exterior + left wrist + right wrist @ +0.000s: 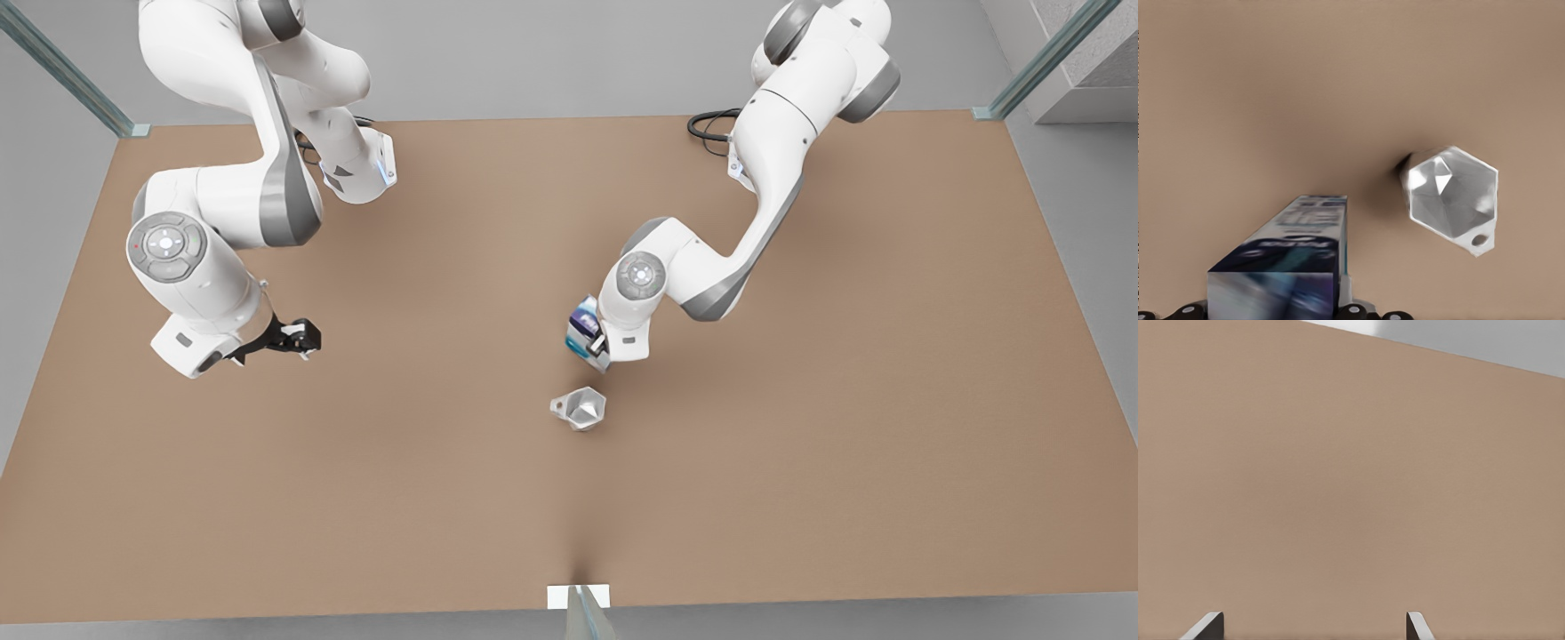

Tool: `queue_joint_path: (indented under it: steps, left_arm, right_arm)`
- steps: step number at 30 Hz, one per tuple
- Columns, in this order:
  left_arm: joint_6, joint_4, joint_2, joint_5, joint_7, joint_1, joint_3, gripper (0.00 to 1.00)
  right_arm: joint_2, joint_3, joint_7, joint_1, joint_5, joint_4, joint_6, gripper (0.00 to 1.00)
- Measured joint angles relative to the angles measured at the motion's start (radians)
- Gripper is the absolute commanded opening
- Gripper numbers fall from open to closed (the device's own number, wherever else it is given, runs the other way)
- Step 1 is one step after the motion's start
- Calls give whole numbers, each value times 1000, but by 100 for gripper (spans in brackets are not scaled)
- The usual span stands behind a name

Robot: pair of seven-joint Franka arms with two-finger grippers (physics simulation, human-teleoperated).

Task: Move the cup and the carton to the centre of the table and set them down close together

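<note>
holding the dark blue and white box-shaped carton (584, 331) clamped in the left gripper (594, 345) mid-frame, just above the silvery faceted cup (581, 408) on the brown table (800, 462); right gripper (298, 338) waiting wide at left.

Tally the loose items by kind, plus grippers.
Cups: 1, the cup on the table
Cartons: 1, the carton, held by the left gripper
Grippers: 2, the left one and the right gripper, open, waiting
Total: 4
</note>
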Motion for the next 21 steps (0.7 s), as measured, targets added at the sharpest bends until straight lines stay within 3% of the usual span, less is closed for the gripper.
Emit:
queue_joint_path:
  steps: [14,18,19,21]
  left_arm:
    - [-35,2,-27,1,-4,-6,0,100]
    - [-291,89,-102,-14,27,11,-1,100]
    - [-416,115,-155,-32,176,58,16,100]
    - [-701,219,-165,-57,828,223,108,100]
  right_arm:
    - [0,0,2,1,-1,0,0,100]
    - [0,0,2,0,-1,0,0,100]
    - [0,0,2,1,-1,0,0,100]
    - [-1,0,0,0,-1,0,-1,100]
